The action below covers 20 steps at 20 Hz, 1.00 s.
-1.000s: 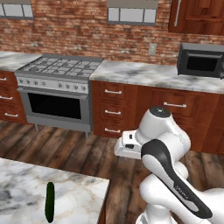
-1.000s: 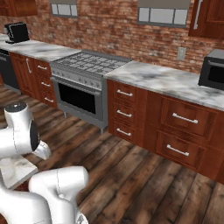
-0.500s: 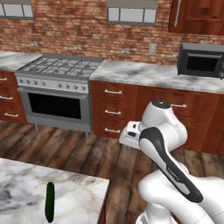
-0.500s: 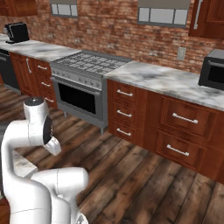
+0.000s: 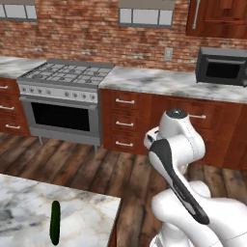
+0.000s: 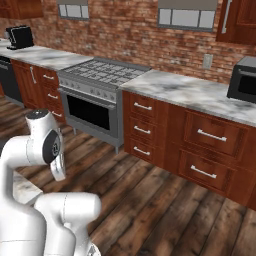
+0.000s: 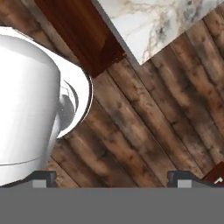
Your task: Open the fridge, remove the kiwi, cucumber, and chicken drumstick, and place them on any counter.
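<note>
Open wood floor (image 5: 96,169) separates the counter (image 5: 87,217), bearing the cucumber (image 5: 55,228), from the stove (image 5: 62,103).

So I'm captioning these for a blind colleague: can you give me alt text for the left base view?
A dark green cucumber lies on the corner of a white marble counter at the lower left, with the white robot arm rising folded at the lower right. Across a wood floor stand a steel stove, red-brown drawers and a black microwave against a brick wall.
</note>
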{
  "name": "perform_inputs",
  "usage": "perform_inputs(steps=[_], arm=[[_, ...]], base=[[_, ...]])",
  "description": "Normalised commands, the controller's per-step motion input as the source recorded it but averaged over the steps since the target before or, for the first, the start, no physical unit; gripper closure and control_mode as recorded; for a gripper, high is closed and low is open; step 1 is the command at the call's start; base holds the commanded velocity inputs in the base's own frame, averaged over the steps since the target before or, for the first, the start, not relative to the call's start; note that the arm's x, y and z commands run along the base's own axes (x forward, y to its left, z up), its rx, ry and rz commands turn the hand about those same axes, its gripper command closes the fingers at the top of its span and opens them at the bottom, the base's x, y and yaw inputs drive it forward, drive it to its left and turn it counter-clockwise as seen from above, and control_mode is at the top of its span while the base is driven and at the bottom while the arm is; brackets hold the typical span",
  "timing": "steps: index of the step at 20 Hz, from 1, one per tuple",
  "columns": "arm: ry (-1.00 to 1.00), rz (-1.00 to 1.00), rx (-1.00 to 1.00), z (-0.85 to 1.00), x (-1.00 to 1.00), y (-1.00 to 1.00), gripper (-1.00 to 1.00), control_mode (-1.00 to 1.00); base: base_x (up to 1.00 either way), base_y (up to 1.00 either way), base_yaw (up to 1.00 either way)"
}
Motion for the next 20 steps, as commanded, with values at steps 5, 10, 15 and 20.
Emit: perform_inputs(steps=[5,10,15,20], arm=[[0.0,-0.85,0.11,0.01,0.0,-0.24,-1.0,-1.0],[-0.01,-0.78,0.33,0.23,0.0,-0.18,-1.0,-1.0],[-0.05,-0.77,0.42,0.25,0.0,-0.06,-1.0,-1.0],[-0.04,-0.77,0.36,0.17,0.0,-0.01,-1.0,-1.0]], base=[[0.0,0.0,0.0],[0.0,0.0,0.0],[0.0,0.0,0.0],[0.0,0.0,0.0]])
